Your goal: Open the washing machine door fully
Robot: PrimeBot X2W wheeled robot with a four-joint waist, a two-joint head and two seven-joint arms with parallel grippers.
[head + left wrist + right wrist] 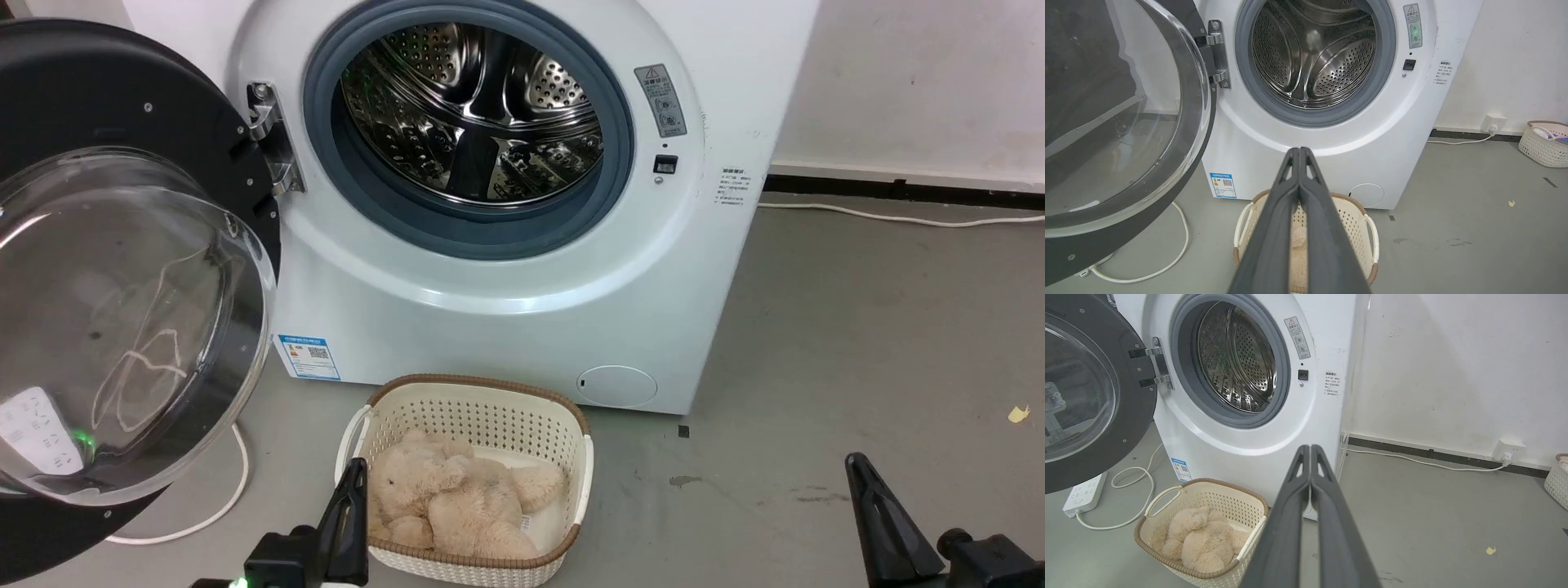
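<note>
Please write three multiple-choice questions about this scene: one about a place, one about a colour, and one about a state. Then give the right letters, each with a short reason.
1. Where does the basket with the plush toy stand?
A. on the floor, in front of the washing machine
B. on a table
C. on top of the machine

2. What colour is the gasket around the round opening?
A. red
B. grey
C. yellow

3. In what state is the washing machine door?
A. shut
B. swung open to the side
C. taken off and lying flat

Answers:
1 A: the basket sits on the floor, just before the machine's lower front.
2 B: the rubber ring is plainly grey.
3 B: the door hangs on its hinge, turned away from the opening.
</note>
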